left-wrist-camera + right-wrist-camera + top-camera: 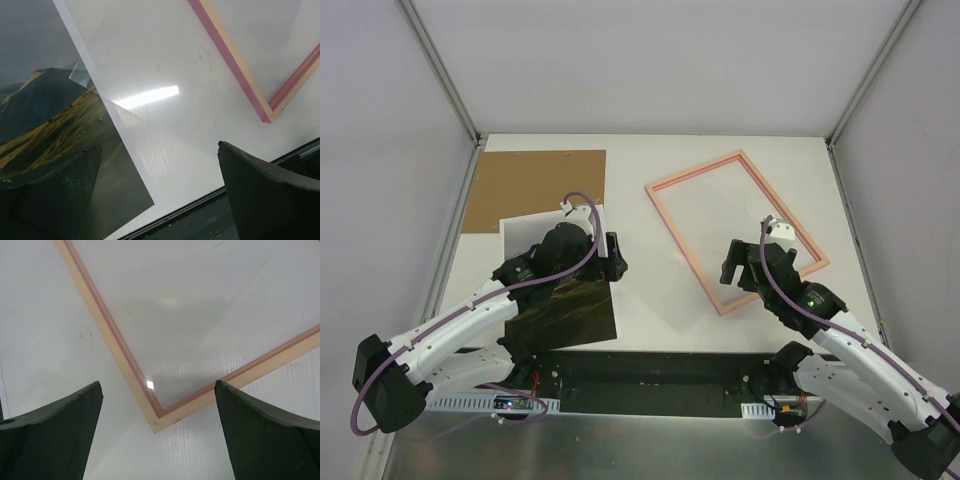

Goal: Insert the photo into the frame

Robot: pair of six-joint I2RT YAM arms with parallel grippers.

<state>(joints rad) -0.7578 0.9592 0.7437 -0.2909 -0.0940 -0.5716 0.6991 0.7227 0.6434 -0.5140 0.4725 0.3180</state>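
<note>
Glossy mountain-landscape photo (pixel 575 312) lies lower left, outside the salmon-pink wooden frame (pixel 684 250): insertion not begun. Left fingers (pixel 55 195) and right fingers (pixel 50 435) spread, empty

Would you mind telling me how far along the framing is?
Done: the frame lies flat, the brown board apart from it. In hand: nothing gripped; the left hand hovers open over an edge of the photo, the right hand open over the frame's corner. Left: lifting the photo and laying it in the frame.
</note>
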